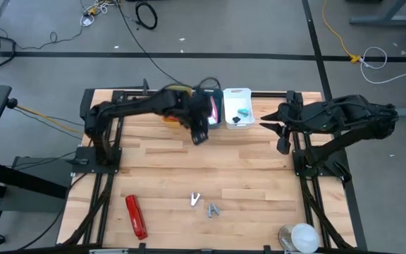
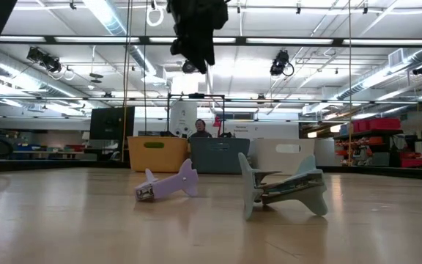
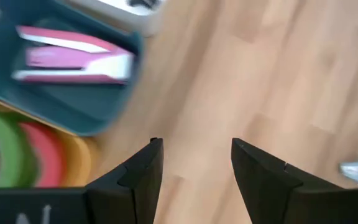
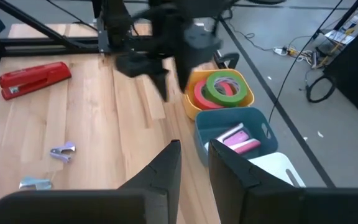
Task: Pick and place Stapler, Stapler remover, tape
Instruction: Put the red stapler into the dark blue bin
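My left gripper [image 1: 199,134] [image 3: 194,162] hangs open and empty above bare wood, just on the near side of the bins. Tape rolls, a green one [image 4: 224,86] on a pinkish-red one [image 3: 42,155], lie in the yellow bin [image 4: 194,102]. A pink stapler [image 3: 73,59] lies in the blue bin [image 1: 213,109]. A red stapler [image 1: 136,215] lies flat near the table's near left edge. A purple staple remover [image 2: 168,183] and a grey-green one [image 2: 284,189] rest on the table near its near edge. My right gripper [image 1: 282,135] [image 4: 194,158] waits at the right, open by a narrow gap.
A white bin [image 1: 237,109] at the far edge holds small blue and dark items. A white rounded object [image 1: 302,236] sits at the near right corner. Bare wood lies between the bins and the staple removers. A person [image 2: 200,130] shows in the room behind the table.
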You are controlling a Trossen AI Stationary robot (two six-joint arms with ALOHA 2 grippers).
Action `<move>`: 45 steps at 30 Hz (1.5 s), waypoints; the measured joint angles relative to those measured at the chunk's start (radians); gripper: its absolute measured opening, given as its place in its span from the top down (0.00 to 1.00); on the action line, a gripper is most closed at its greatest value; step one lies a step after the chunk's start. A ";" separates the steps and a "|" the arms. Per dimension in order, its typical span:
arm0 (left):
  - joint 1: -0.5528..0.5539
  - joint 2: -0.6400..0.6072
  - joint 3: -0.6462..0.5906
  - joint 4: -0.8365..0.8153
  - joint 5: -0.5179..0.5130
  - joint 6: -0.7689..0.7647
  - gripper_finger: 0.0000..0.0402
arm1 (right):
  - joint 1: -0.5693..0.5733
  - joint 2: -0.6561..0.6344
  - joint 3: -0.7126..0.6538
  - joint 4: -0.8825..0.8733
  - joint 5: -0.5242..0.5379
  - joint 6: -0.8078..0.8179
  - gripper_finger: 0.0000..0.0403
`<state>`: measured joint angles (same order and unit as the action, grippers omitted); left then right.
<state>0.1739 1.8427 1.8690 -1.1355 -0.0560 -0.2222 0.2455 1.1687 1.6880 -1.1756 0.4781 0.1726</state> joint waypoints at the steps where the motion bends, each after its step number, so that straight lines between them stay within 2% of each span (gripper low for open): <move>1: -0.021 0.000 0.000 -0.001 0.000 -0.017 0.52 | 0.000 0.000 0.000 -0.007 0.000 0.000 0.80; 10: -0.180 0.000 0.000 0.000 -0.029 -0.275 0.52 | 0.000 0.000 0.000 -0.023 -0.012 -0.009 0.80; 15: -0.255 0.000 0.000 -0.007 -0.038 -0.335 0.52 | 0.000 0.000 0.000 -0.025 -0.052 -0.048 0.80; 19: -0.303 0.000 0.000 -0.017 -0.092 -0.346 0.52 | 0.000 0.000 0.000 -0.025 -0.053 -0.059 0.80; 25: -0.382 0.000 0.000 -0.033 -0.106 -0.214 0.52 | 0.000 0.000 0.000 -0.026 -0.053 -0.076 0.80; 30: -0.473 -0.010 -0.001 -0.059 -0.003 -0.049 0.52 | 0.000 0.000 0.000 -0.026 -0.081 -0.081 0.80; 34: -0.555 -0.013 -0.001 -0.120 0.069 0.000 0.52 | 0.000 0.001 0.000 -0.026 -0.105 -0.079 0.80; 40: -0.677 -0.013 -0.001 -0.218 0.075 0.045 0.52 | 0.000 0.001 0.000 -0.024 -0.104 -0.080 0.80; 45: -0.776 -0.013 -0.001 -0.236 0.079 0.098 0.51 | 0.000 0.001 0.000 -0.021 -0.104 -0.080 0.80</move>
<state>-0.6018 1.8301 1.8683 -1.3714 0.0235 -0.1238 0.2459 1.1694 1.6878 -1.1963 0.3740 0.0929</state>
